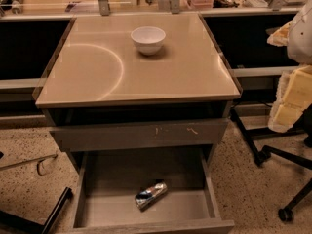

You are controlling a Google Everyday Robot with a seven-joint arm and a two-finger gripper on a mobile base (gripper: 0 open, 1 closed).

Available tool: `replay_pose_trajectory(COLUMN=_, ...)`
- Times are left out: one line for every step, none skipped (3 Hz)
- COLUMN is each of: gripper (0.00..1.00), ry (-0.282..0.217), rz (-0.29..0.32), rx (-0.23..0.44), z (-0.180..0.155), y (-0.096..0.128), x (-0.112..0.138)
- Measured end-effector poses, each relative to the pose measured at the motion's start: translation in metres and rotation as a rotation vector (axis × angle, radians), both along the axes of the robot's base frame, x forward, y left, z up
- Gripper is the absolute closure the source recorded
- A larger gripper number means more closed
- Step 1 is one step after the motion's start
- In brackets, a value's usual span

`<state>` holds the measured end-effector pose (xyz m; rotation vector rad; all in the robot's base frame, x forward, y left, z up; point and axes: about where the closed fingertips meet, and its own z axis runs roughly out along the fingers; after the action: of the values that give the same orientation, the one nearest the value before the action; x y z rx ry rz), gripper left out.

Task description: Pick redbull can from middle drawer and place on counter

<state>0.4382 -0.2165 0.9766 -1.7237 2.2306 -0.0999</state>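
Here: redbull can [151, 195] on its side in the open middle drawer [109, 209]

The can lies flat on the drawer's plain floor, near the front and a little right of centre, touching neither side wall. Its long axis runs on a slant, from the lower left by the drawer front up to the right towards the back. Silver shows along the upper right part and darker blue patches towards the lower left end. Which end is the top I cannot tell.

The pincer is partly in view at the right edge, and it is spread fully open.

The drawer stands pulled well out below a scratched grey drawer front [139, 134], and its own front is cut off by the bottom edge of the view. Above, the glossy tan worktop [165, 77] carries a white bowl [148, 39], upright, near the back edge, with a pale curved reflection at the left. A chair base [265, 152] and the pincer's yellow fingers [292, 99] at the right are partly cut off.
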Motion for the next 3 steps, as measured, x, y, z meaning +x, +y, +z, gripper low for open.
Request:
replay_pose_trajectory(gripper=0.00, ry=0.000, rz=0.000, rx=0.000, z=0.000, y=0.000, x=0.000)
replay_pose_trajectory(gripper=0.00, ry=-0.003, rz=0.008, rx=0.032, z=-0.012, y=0.009, x=0.001)
replay_pose_trajectory(gripper=0.00, ry=-0.001, rz=0.019, rx=0.118, z=-0.048, y=0.038, x=-0.004)
